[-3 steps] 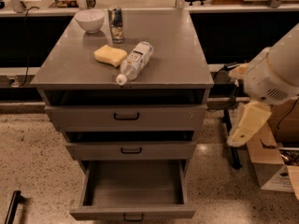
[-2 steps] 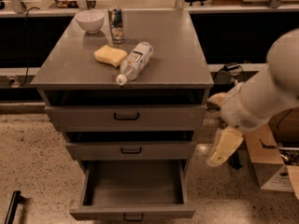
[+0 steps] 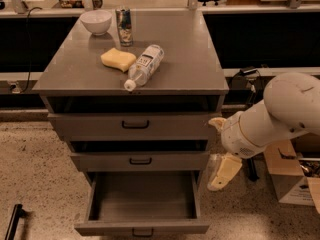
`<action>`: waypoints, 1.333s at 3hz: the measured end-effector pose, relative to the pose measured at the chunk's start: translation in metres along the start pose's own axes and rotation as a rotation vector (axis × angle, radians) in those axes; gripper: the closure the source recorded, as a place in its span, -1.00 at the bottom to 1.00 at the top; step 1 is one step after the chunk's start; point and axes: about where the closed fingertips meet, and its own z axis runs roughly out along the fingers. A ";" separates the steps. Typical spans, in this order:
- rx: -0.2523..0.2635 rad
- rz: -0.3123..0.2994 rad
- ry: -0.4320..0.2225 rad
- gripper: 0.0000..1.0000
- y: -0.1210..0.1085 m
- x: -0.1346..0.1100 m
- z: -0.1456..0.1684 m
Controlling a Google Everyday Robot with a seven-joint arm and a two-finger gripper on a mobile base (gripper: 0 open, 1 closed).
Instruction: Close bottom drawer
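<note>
The bottom drawer [image 3: 142, 227] of the grey metal cabinet [image 3: 200, 69] is pulled far out toward me, and its inside looks empty. Its small black handle [image 3: 142, 232] sits at the middle of the front panel, at the lower edge of the view. The middle drawer [image 3: 140, 161] and top drawer [image 3: 135, 125] stand slightly out. My gripper [image 3: 220, 149] is just right of the cabinet, level with the middle drawer, above and right of the open drawer's right side. Its cream fingers [image 3: 223, 171] are spread apart and hold nothing.
On the cabinet top are a white bowl [image 3: 96, 21], a can [image 3: 124, 26], a yellow sponge [image 3: 118, 59] and a lying plastic bottle [image 3: 145, 66]. Cardboard boxes [image 3: 287, 176] stand on the floor at the right, behind my arm. A dark counter runs along the back.
My arm has moved left and down, bringing the gripper from the far right to just beside the cabinet's right edge. The drawers have not moved.
</note>
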 end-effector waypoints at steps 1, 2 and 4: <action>-0.036 -0.016 -0.017 -1.00 -0.002 -0.001 0.019; -0.096 -0.058 -0.093 -1.00 0.024 0.006 0.077; -0.010 -0.119 -0.232 -1.00 0.033 0.017 0.156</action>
